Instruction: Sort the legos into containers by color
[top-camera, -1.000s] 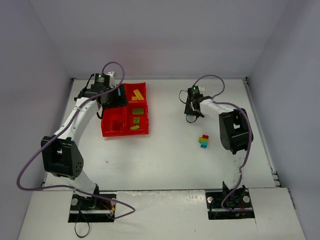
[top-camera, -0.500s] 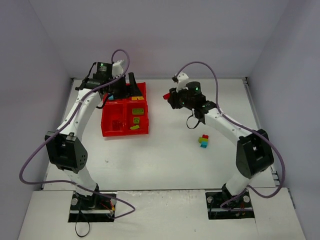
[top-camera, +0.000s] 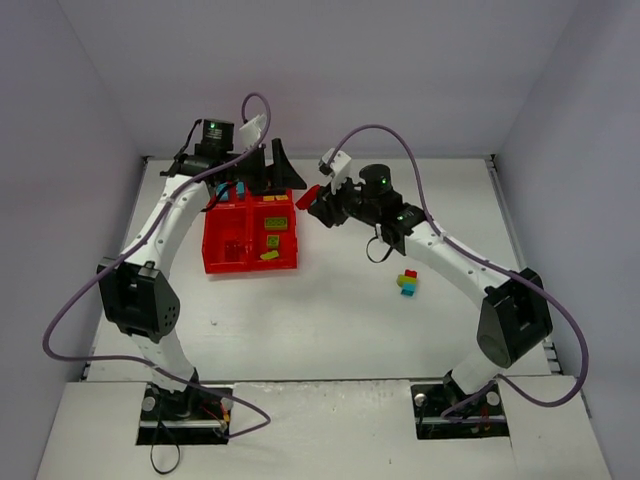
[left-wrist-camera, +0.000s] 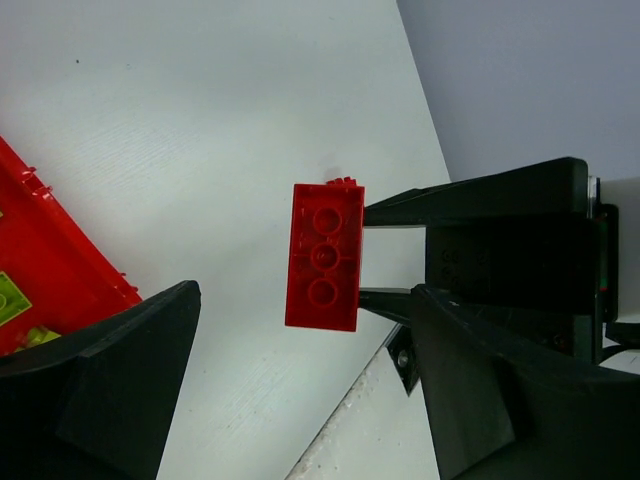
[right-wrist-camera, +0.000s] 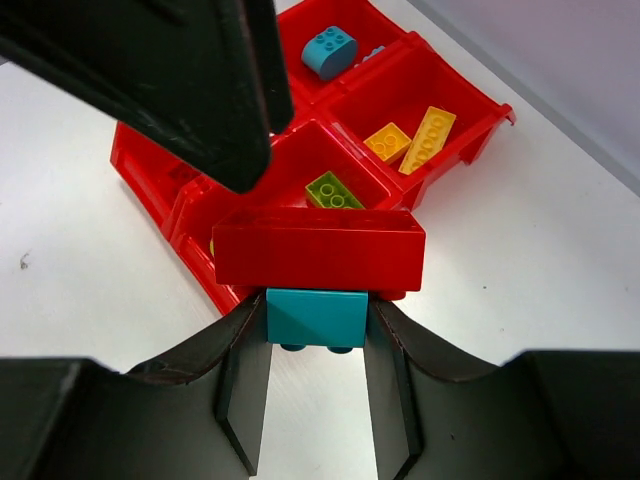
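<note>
Near: mixed clump (top-camera: 407, 282) lies on the worktop. Mid: tray (top-camera: 250, 267) holds blue, yellow and green bricks. Far: right jaws, clamped on a cyan brick (right-wrist-camera: 316, 316) capped by a red brick (right-wrist-camera: 318, 248), have swung up beside the tray. Left jaws have risen and spread wide facing it, likely to split the pair.

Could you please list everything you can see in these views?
table: one, white.
tray: one, red, four compartments, left-centre.
cyan bricks: two seen, far-left compartment.
yellow bricks: two, far-right compartment.
green bricks: two, near-right compartment.
yellowish piece: one, same compartment.
brick clump: one, multicoloured, table right of tray.
brick stack: one, red on cyan, held beside tray.
left gripper: black, open, above tray's far edge.
right gripper: black, shut on brick stack.
</note>
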